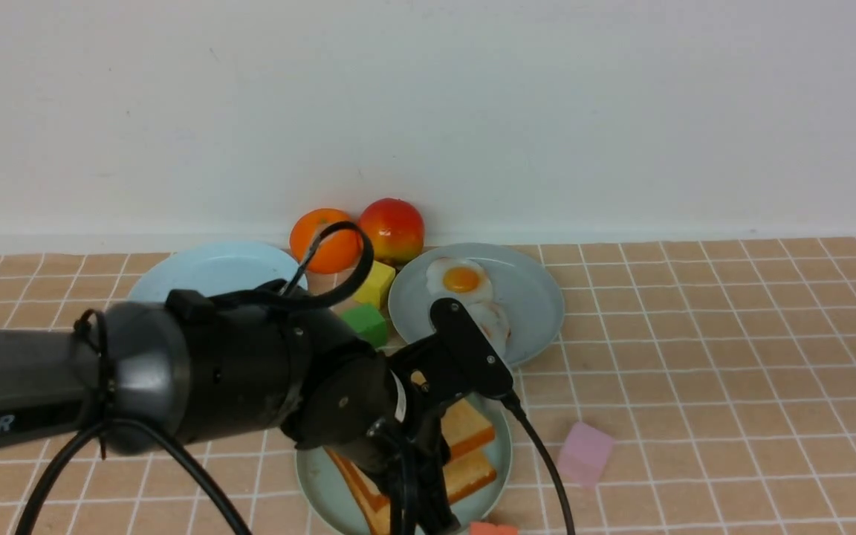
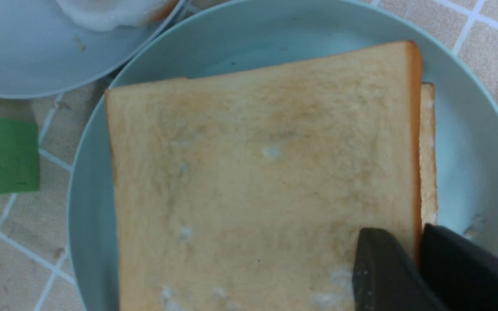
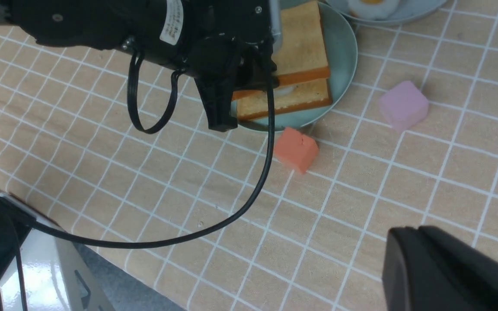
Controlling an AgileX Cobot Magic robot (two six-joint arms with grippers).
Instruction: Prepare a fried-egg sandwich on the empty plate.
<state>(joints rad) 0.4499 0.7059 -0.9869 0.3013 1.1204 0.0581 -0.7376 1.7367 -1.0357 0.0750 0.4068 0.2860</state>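
Note:
The mint-green plate (image 1: 316, 475) lies at the front centre and holds two stacked toast slices. My left gripper (image 2: 417, 242) is slightly open at the crust edge of the top toast slice (image 2: 257, 172), which lies tilted over the lower slice (image 2: 427, 151). In the right wrist view a white bit (image 3: 285, 90) shows between the top slice (image 3: 301, 43) and the lower slice (image 3: 292, 101). A fried egg (image 1: 460, 279) with an orange yolk lies on the greyish-blue plate (image 1: 539, 297) behind. My right gripper (image 3: 409, 235) is shut and empty above bare table, to the right.
A sky-blue plate (image 1: 205, 267), an orange (image 1: 324, 238), a red-yellow fruit (image 1: 392, 229), a yellow block (image 1: 376, 282) and a green block (image 1: 365, 323) stand behind the left arm. A pink block (image 1: 584, 452) and an orange-red block (image 3: 295, 149) lie by the mint plate.

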